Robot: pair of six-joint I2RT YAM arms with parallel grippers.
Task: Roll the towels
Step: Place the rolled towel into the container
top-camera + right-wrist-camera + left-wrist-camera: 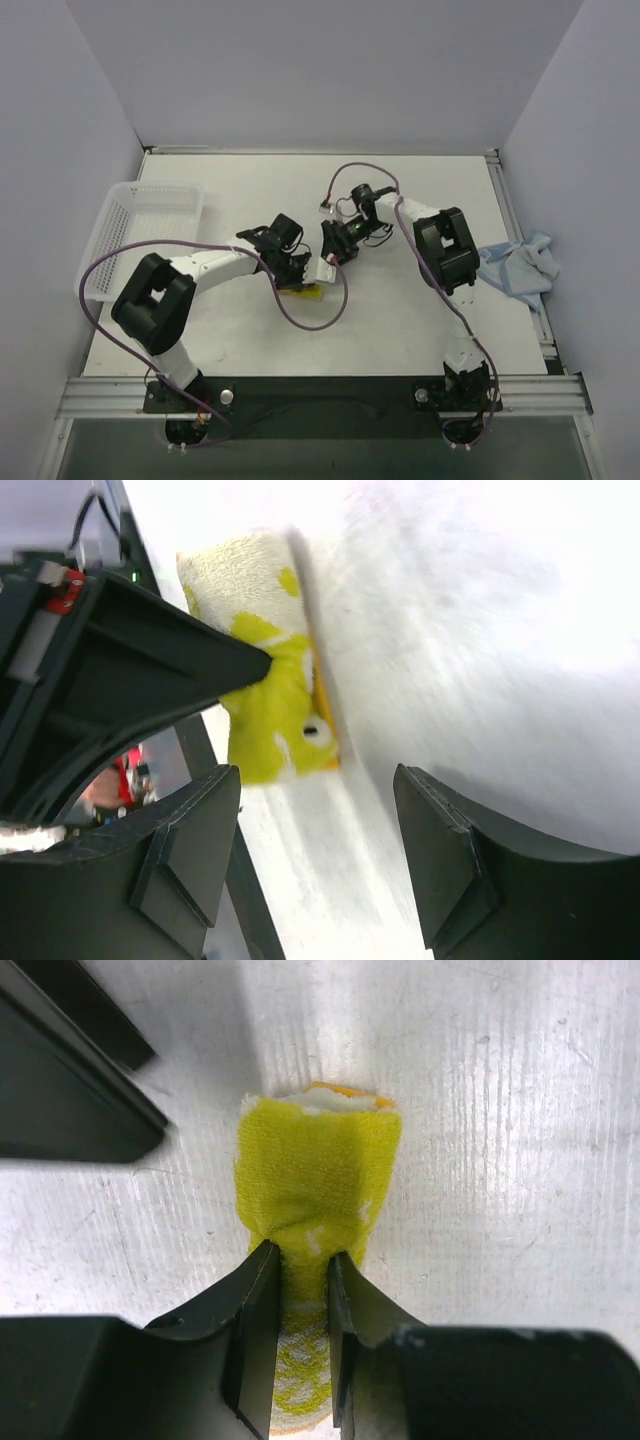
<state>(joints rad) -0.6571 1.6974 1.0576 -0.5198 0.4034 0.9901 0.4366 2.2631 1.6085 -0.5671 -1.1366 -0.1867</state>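
white tabletop boxed in by plain pale walls, with two arms reaching inward from its near edge.

item 1: printed towel, cream with yellow and green.
- location: right of the white mesh basket, well apart from it, about mid-tabletop between the two arms.
- condition: rolled into a short, tight bundle lying on the surface; its layered end shows in the left wrist view.
- judged rolled, or all but finished. whether the roll would hold without a grip cannot be told.

item 2: blue towel.
- location: far right of the basket, across the whole tabletop, at the opposite side edge by the rail.
- condition: a loose, crumpled heap; not rolled, and neither arm touches it.

item 3: left hand.
- state: jaws narrow, pinched across the middle of the printed towel, with cloth squeezed between the fingertips.

item 4: right hand.
- state: jaws wide, holding nothing. the printed towel lies just beyond its fingers, which do not touch it as far as shows.

progress, as judged: one of two towels is about done, pending release. the blue towel needs fetching, spreading flat and rolling, so roughly half the job remains.
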